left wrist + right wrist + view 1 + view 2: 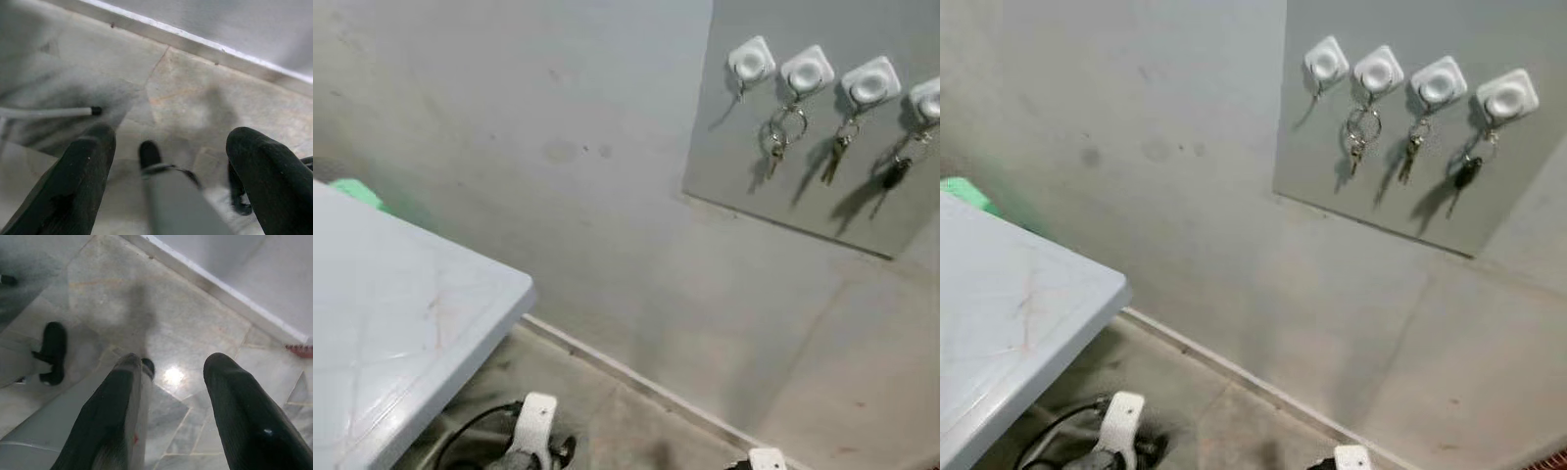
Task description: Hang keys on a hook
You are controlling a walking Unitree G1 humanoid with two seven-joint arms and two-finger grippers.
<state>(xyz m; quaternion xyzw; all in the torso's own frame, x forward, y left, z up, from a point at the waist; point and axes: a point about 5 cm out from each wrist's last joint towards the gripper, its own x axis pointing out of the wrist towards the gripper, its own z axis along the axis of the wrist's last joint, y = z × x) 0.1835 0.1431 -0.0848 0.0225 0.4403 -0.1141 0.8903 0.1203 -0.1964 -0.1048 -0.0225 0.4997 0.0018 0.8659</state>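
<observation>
A grey panel (744,186) on the wall carries a row of white hooks. The leftmost hook (751,62) is bare. The hook beside it (807,70) holds a ring of keys (781,132), the third (869,82) a small key bunch (842,147), and the last (928,98) a black fob (898,171). Both arms hang low, far below the hooks. My left gripper (171,134) points at the floor, open, holding nothing. My right gripper (175,360) is also open and empty above the tiles.
A pale table (411,313) juts in from the left, its corner near my left arm (536,416). Behind it is something green (357,191). A white baseboard (646,382) runs along the wall. A red object (298,350) lies on the floor by the wall.
</observation>
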